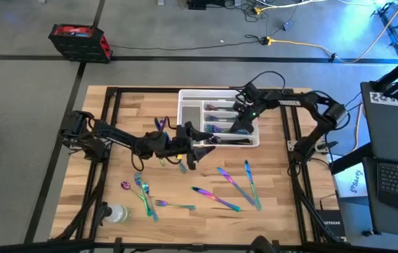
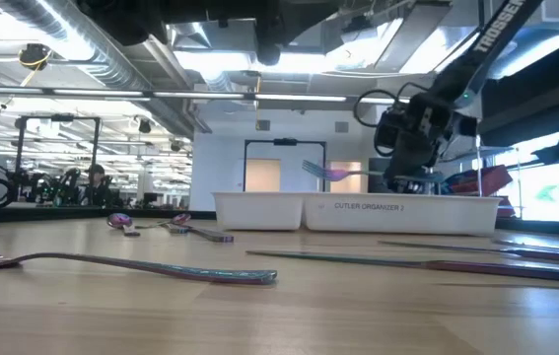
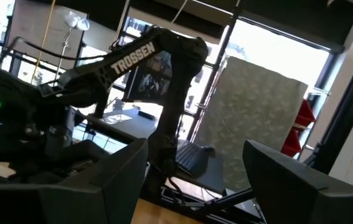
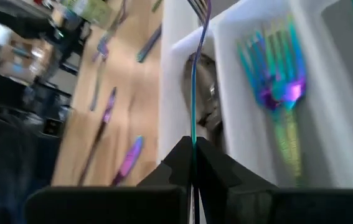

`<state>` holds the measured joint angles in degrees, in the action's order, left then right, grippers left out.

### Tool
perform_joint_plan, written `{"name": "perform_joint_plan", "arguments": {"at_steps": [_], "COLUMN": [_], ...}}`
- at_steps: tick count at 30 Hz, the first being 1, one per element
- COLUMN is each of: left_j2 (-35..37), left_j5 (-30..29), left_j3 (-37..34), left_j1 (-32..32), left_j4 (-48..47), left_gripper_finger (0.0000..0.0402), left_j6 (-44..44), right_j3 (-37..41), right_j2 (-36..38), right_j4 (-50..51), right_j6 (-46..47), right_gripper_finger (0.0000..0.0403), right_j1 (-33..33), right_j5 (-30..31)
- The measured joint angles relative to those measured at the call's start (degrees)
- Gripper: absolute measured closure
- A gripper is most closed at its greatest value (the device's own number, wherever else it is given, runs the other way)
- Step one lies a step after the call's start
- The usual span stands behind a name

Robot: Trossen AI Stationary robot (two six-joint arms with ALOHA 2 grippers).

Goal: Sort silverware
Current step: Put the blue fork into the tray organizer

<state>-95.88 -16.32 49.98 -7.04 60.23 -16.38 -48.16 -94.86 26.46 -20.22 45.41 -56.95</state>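
The silverware is slim, rainbow-coloured metal. Several pieces lie flat on the wooden table, among them a knife (image 1: 217,199), a fork (image 1: 172,205) and a spoon (image 1: 125,185). Others lie in the white compartmented tray (image 1: 184,112), including a fork (image 4: 277,93) and a spoon (image 4: 202,93). My right gripper (image 1: 241,125) hangs over the tray, shut on one fork (image 2: 330,174). My left gripper (image 1: 200,147) stands open just off the tray's near left corner, above the table. Its own view shows nothing between its fingers (image 3: 101,186). My right gripper pinches the fork's handle (image 4: 193,138) between its two fingertips, with the thin edge of the handle facing the camera. The fingers slant down from the table's right side. The fork runs on ahead of them, tines (image 4: 198,6) farthest out. It hangs clear above the tray.
A clear plastic bottle (image 1: 114,213) lies near the table's front left corner. A black frame (image 1: 293,151) runs along the table's sides. The loose pieces cover the near half of the table, with bare wood between them and in front of the tray.
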Motion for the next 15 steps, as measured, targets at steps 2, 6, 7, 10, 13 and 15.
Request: {"name": "perform_joint_plan", "arguments": {"at_steps": [2,6,7,10,13,15], "left_j2": [0.0,0.0,-0.02,-0.02,-0.02,-0.02], "left_j5": [0.0,0.0,0.0,-0.02,-0.03,-0.04], "left_j3": [0.0,0.0,0.0,0.0,0.0,0.0], "left_j1": [-0.1,-0.2,-0.2,-0.2,-0.2,-0.2], "left_j4": [-0.39,-1.78,-1.96,-1.67,-1.67,-1.54], "left_gripper_finger": [0.0151,0.0151,0.0151,0.0151,0.0151,0.0151], "left_j6": [-0.02,-0.13,-0.13,-0.13,-0.13,-0.13], "right_j3": [-1.85,-3.9,-4.0,-3.85,-3.57,-3.57], "right_j2": [-0.55,-0.64,-0.64,-0.64,-0.64,-0.64], "right_j4": [4.52,7.34,7.33,7.31,7.51,7.56], "right_j6": [-5.26,-10.17,-10.64,-13.44,-17.57,-19.82], "right_gripper_finger": [0.0403,0.0403,0.0403,0.0403,0.0403,0.0403], "right_j1": [0.0,0.0,0.0,0.0,0.0,0.28], "right_j5": [3.82,7.41,7.46,7.81,7.9,7.91]}}
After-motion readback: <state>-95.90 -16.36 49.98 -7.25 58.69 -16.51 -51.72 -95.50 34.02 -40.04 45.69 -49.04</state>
